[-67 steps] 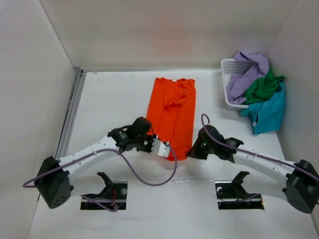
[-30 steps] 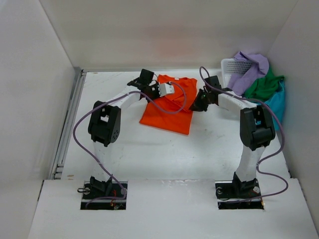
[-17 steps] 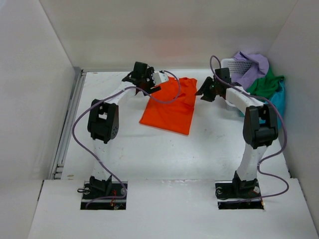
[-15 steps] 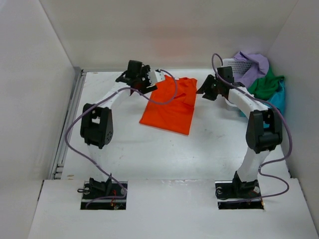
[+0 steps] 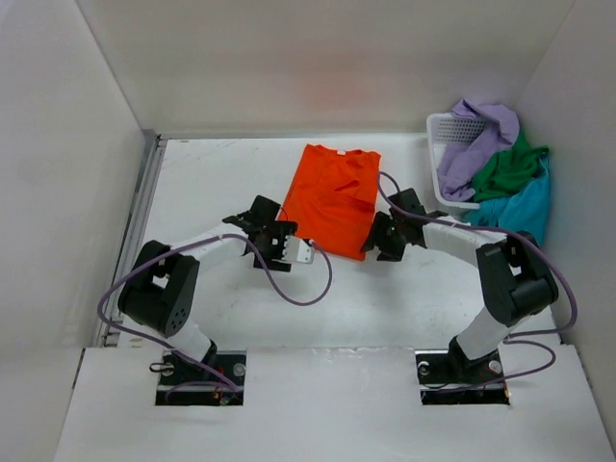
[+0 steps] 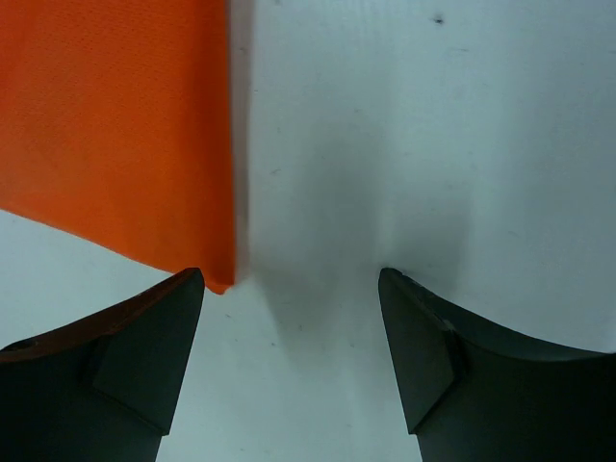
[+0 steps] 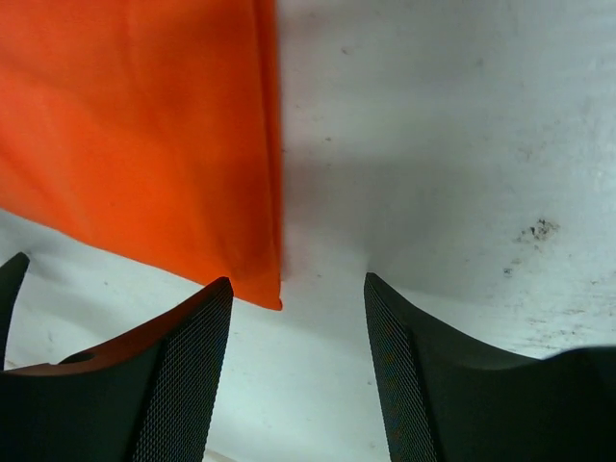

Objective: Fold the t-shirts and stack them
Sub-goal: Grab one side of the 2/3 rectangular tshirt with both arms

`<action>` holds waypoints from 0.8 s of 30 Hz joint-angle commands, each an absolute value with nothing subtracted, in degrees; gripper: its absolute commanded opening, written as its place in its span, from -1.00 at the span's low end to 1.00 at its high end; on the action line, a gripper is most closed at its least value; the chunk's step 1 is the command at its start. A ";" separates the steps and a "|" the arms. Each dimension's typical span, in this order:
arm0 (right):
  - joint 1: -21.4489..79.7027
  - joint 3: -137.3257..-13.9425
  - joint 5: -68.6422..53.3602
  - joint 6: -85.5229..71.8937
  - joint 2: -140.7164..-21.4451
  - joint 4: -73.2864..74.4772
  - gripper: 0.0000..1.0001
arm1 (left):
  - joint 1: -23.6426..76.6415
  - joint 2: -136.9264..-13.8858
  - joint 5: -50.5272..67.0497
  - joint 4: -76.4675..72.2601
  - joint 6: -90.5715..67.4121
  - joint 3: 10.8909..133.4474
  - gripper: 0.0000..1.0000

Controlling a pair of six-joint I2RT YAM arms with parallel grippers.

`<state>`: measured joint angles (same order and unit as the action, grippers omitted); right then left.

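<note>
Orange t-shirt (image 5: pixel 332 197) lies folded; my left gripper (image 6: pixel 289 322) and right gripper (image 7: pixel 298 332) stand open, empty, at its near corners; three shirts (image 5: pixel 505 168) right of it are not yet folded.

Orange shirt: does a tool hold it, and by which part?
Nothing is held: the left tool and right tool stand open by near corners of the orange shirt.

Overhead, whole table (image 5: pixel 221 192); wrist views close, downward; all share orange shirt (image 5: pixel 330 200).

The orange t-shirt (image 5: pixel 332 197) was plain and bright. At the far right, the lavender t-shirt (image 5: pixel 481 125), green t-shirt (image 5: pixel 510 166) and teal t-shirt (image 5: pixel 526 210) were plain too, and the basket (image 5: pixel 443 125) was white mesh. The table (image 5: pixel 241 318) was white.
</note>
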<state>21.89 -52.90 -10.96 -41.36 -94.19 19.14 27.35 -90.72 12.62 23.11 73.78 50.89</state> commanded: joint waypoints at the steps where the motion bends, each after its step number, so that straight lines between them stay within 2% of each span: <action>1: 23.42 -50.98 -10.37 -45.69 -93.86 10.82 0.24 | 26.50 -93.67 11.96 13.90 75.76 52.90 0.45; 10: 24.48 -48.96 -12.74 -49.31 -95.80 7.82 0.24 | 27.02 -100.81 10.11 14.24 73.48 56.16 0.17; 13: 24.48 -47.03 -12.92 -49.39 -94.92 8.35 0.23 | 28.17 -101.25 10.46 14.94 72.07 56.78 -0.20; 20: 24.48 -44.39 -13.18 -49.92 -94.57 8.44 0.18 | 28.34 -101.43 11.34 18.72 70.23 57.74 -0.62; 21: 24.48 -43.95 -13.18 -50.27 -94.57 8.00 0.14 | 28.43 -101.34 11.42 18.89 70.05 57.74 -0.65; 24: 24.48 -43.51 -14.23 -50.62 -95.18 7.12 -0.27 | 28.61 -101.16 11.60 20.12 69.35 57.83 -0.79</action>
<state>24.08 -45.78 -14.57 -50.85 -94.19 5.10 28.23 -100.57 9.50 15.46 71.79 56.69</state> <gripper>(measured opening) 0.430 0.134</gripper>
